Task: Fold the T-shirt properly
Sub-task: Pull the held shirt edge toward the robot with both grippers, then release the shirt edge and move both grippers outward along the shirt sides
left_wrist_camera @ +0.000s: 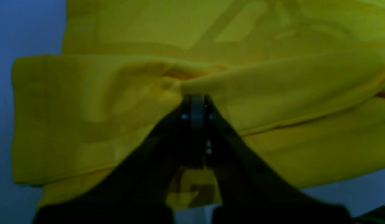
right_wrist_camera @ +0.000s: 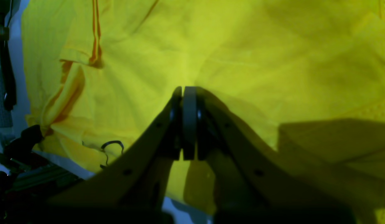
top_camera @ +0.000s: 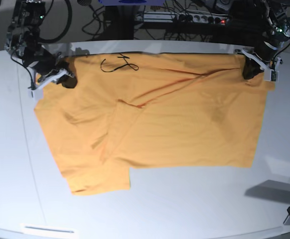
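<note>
Both claws pinched on far T-shirt (top_camera: 185,114) edge: left claw (top_camera: 253,71), right claw (top_camera: 65,79). Thin, limp cloth; you'll want corner holds, taut, or it sags on tabletop (top_camera: 185,209).

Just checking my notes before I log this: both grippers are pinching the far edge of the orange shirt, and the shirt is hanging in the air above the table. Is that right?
Not quite. Both the left gripper and the right gripper are shut on the shirt at its far edge, but the shirt is not hanging in the air. The base view shows it lying spread on the white table, with one side folded over.
</note>
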